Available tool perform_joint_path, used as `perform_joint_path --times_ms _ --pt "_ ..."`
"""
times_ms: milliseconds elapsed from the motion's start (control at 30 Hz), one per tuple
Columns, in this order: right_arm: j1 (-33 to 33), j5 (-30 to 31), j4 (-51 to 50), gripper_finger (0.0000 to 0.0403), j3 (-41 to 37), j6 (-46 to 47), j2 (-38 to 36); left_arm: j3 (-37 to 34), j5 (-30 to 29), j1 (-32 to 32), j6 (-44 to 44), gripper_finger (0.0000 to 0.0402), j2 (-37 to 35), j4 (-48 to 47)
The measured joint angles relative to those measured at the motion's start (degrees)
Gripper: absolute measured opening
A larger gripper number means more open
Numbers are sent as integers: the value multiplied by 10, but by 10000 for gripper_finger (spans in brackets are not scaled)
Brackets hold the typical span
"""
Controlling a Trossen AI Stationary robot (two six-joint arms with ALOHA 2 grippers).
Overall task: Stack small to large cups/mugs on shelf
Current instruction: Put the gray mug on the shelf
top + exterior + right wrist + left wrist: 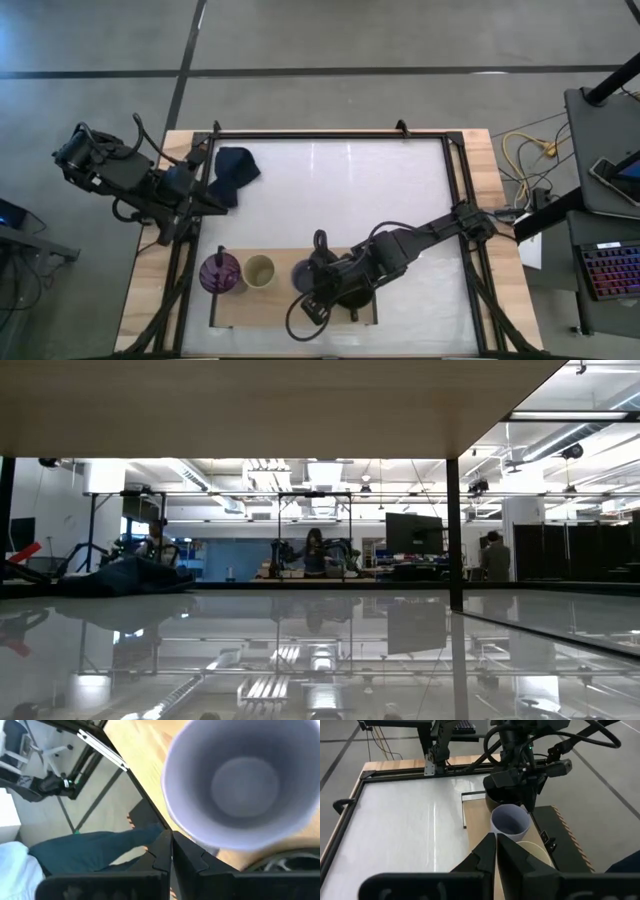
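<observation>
The shelf [232,308] lies by the table's near edge. On it, left to right, stand the purple tumbler [220,273], the beige cup [259,271] and the lavender mug [302,275]. The black mug [496,799] stands next to the lavender mug [510,821], mostly under my right arm. My right gripper [170,840] is shut, its tips beside the lavender mug's [245,780] wall, and the black mug's rim [285,862] shows nearby. My left gripper [496,851] is shut and waits above the table's far left [205,192], touching nothing. My right gripper's shut fingertips [162,845] come down from above right beside the lavender mug's outer wall [175,822]. I cannot tell whether they touch it. The mug stands upright on the shelf.
A dark blue cloth [237,170] lies at the far left corner of the white tabletop [350,200], beside my left gripper. The black metal frame [330,136] borders the table. The shelf has bare wood [280,310] in front of the cups.
</observation>
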Motion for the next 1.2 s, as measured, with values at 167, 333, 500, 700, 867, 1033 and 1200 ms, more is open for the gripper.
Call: perform_joint_path --times_ms 167,333,500,700,867,1033,1200 --pt "-4 4 17 8 0 -1 8 0 0 0 0 0 2 0" --pt "-4 0 17 8 0 -13 10 0 0 0 0 0 3 0" --pt "-5 -1 15 8 0 -25 9 0 0 0 -1 0 8 0" --pt "-9 -1 13 8 0 -36 9 -1 0 0 -1 0 14 0" --pt "-17 5 14 8 0 -46 9 -2 0 0 -1 0 19 0" --pt "-22 8 19 8 0 -61 9 -3 0 0 -1 0 22 0" --pt "-23 -1 33 8 1 -82 6 -4 0 0 -1 0 22 0"
